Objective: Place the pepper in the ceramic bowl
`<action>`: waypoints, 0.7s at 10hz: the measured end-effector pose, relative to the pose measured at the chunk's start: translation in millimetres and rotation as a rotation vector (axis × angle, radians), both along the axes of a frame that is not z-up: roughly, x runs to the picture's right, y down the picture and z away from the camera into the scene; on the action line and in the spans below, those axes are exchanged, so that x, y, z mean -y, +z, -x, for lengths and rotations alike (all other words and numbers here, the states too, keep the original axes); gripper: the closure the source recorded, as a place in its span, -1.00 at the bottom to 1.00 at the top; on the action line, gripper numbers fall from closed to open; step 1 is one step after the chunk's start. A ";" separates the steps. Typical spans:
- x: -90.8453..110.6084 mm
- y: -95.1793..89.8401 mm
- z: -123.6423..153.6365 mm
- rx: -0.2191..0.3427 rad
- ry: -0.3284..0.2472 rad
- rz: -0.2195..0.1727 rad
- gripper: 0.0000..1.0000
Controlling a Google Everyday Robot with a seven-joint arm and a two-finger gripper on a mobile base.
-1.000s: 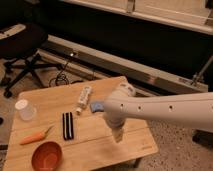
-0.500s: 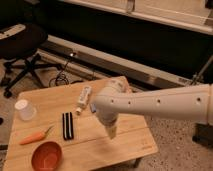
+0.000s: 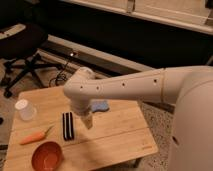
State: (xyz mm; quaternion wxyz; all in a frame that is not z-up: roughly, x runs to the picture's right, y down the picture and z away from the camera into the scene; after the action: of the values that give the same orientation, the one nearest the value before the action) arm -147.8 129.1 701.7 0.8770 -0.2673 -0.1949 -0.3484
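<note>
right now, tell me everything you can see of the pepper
The pepper is slim, tapered and orange, carrot-like, with a small green stem at its right end. It lies flat on the wooden table near the left edge, tip pointing left. It sits just beyond the ceramic bowl and left of the striped bar, apart from both. Nothing grips it; the gripper hangs just to the right of the bar.

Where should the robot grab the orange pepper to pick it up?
Probably around the middle of the pepper, coming straight down from above and pinching across its thin width. It lies flat on the table, long and slim, so its sides are easiest. The gripper hangs beside the striped bar.
</note>
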 end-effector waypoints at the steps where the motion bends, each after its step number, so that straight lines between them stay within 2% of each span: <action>1: 4.0 -1.6 16.6 0.018 -0.014 -0.001 -0.60; 3: 6.0 -7.1 57.0 0.035 -0.043 -0.004 -0.60; 7: -18.6 -16.1 117.6 -0.037 -0.074 -0.042 -0.60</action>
State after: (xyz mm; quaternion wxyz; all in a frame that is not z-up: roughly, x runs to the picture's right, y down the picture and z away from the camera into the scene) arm -265.4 147.8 685.5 0.8725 -0.2623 -0.1611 -0.3794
